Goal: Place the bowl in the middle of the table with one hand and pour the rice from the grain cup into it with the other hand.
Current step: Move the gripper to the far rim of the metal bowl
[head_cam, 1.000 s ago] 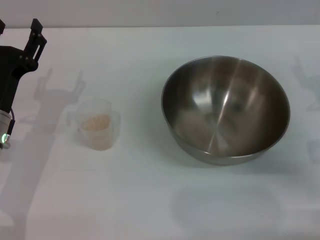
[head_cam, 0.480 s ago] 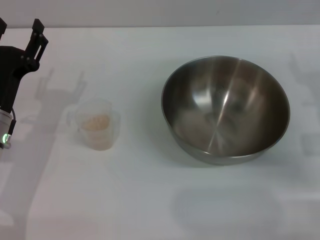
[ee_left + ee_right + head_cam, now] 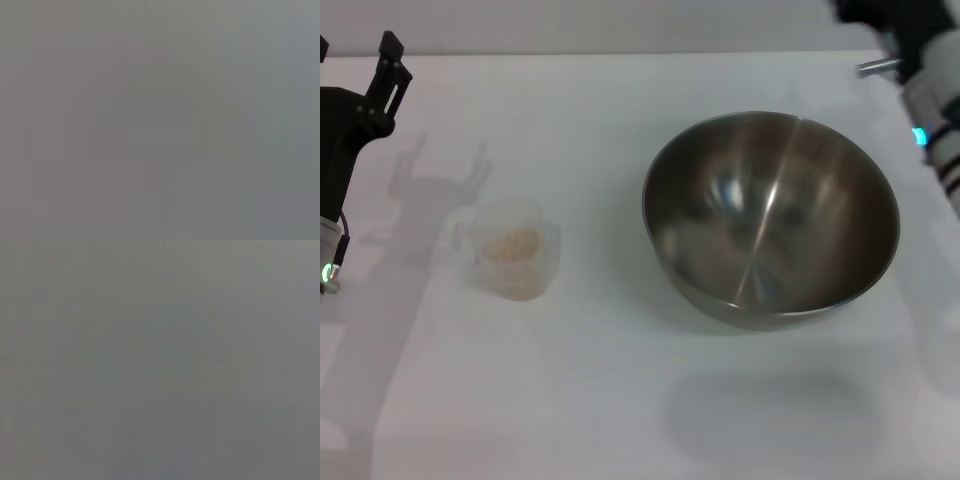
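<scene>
**Bowl still off-centre, neither arm on its item**

Bowl (image 3: 771,218): upright, empty, to the right of the middle of the table (image 3: 620,400), untouched. Needs taking at the rim, not the curved wall, and moving low and level to the centre.

Cup (image 3: 512,248): upright, well to the left of bowl, part-filled with rice (image 3: 510,244). Not to be tipped until bowl is set; spout to be brought over the bowl's inside before tilting slowly.

Left gripper (image 3: 355,62): at far left edge, well behind cup, fingers apart, empty.

Right gripper: arm only, entering at upper right behind bowl; fingers out of view, state cannot be told.

Wrist views: nothing discernible.
</scene>
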Controlling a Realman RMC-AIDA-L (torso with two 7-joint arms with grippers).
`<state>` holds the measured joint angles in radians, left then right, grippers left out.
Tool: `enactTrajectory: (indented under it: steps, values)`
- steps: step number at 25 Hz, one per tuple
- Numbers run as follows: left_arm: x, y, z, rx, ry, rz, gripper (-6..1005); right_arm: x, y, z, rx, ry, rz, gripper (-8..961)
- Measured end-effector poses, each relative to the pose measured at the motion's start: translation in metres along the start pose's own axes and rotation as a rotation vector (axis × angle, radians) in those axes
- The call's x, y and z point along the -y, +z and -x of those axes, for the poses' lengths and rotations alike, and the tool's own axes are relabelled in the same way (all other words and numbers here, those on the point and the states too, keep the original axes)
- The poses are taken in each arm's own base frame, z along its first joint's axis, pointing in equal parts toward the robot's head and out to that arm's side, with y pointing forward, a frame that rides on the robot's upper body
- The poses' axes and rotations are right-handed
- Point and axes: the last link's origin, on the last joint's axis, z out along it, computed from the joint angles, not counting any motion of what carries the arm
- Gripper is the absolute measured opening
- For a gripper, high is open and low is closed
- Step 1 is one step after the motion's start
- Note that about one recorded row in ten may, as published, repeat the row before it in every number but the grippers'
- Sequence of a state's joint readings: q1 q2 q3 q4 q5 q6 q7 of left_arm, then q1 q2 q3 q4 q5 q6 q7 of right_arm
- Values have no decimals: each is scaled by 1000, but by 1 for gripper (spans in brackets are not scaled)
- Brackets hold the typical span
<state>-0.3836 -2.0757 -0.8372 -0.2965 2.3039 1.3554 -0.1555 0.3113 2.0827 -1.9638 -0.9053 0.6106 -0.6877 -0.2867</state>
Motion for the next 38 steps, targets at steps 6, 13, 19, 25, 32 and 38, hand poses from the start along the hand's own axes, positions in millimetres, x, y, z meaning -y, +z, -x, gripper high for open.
enactTrajectory:
  steps: [6, 13, 19, 25, 32, 38]
  values:
    - [2, 0, -1, -7, -3, -7, 772, -23, 14, 29, -306, 126, 158, 816]
    - [7, 2, -5, -26, -26, -35, 768, 4, 19, 68, -637, 214, 264, 817]
    - [10, 2, -6, -36, -26, -45, 766, 28, 18, 90, -877, 268, 320, 816]
    - [9, 3, -8, -49, -27, -43, 763, 44, 13, 79, -1087, 238, 330, 817]
    - [7, 3, -8, -54, -34, -41, 760, 53, 10, 53, -1225, 146, 327, 817]
    - [6, 4, -9, -57, -38, -39, 757, 52, 7, 36, -1274, 136, 351, 816]
